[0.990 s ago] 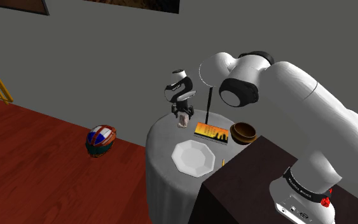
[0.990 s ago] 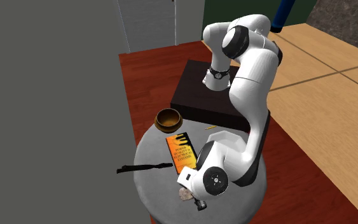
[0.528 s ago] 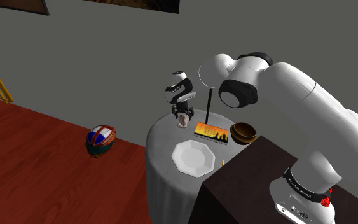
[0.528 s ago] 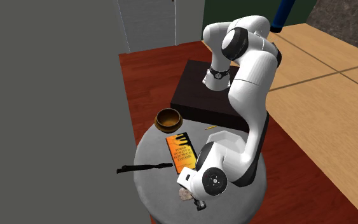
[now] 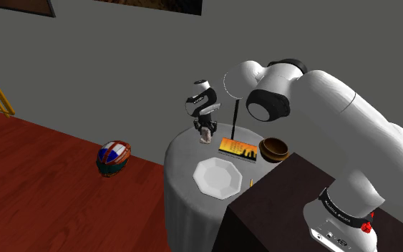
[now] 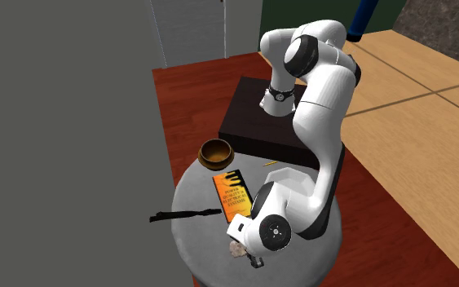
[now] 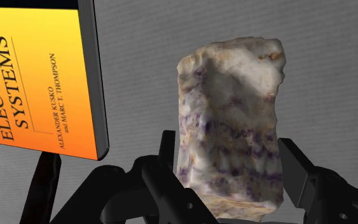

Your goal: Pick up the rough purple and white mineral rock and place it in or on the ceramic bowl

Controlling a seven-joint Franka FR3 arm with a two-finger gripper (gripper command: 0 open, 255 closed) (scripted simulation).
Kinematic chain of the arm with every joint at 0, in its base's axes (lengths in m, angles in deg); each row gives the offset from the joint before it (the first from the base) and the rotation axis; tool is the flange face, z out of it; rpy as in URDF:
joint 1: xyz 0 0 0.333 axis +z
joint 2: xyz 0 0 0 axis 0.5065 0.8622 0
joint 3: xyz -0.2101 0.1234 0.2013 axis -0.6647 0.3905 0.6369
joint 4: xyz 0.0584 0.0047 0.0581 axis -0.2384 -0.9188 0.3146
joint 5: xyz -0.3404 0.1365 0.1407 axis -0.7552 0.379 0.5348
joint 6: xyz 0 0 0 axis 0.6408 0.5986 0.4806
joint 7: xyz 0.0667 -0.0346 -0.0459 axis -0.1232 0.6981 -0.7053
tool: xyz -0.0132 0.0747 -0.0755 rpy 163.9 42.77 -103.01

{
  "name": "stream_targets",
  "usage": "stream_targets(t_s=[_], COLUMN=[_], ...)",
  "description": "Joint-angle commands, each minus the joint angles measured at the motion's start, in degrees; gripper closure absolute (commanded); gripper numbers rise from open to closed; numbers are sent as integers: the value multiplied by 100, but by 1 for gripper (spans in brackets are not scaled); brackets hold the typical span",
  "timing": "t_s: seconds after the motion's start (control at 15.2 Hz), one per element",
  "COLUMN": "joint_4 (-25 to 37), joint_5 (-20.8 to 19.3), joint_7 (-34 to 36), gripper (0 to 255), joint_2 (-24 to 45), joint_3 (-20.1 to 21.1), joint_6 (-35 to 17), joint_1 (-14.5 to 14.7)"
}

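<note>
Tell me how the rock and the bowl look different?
The rock is whitish with purple bands; the bowl is brown. The rock is a rough lump; the bowl is round and hollow. The rock stands between the jaws; the bowl sits apart, past the book. Both rest on the grey table.

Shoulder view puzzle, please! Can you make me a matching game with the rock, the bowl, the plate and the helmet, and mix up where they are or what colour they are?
Things:
1. rock
2. bowl
3. plate
4. helmet

Places and colours:
A. on the red-brown floor, beside the table
B. white, lying flat on the table
C. brown, close to the corner of the stand
D. purple and white, next to the orange book

Right pairs: 1-D, 2-C, 3-B, 4-A.
</note>
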Motion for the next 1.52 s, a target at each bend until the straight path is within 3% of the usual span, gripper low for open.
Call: stream_targets(t_s=[0.0, 1.45], joint_4=[1, -515], joint_5=[0, -297], joint_7=[0, -29], gripper=[255, 255], joint_2=[4, -1148], joint_3=[0, -387], joint_6=[0, 670], joint_1=[-1, 320])
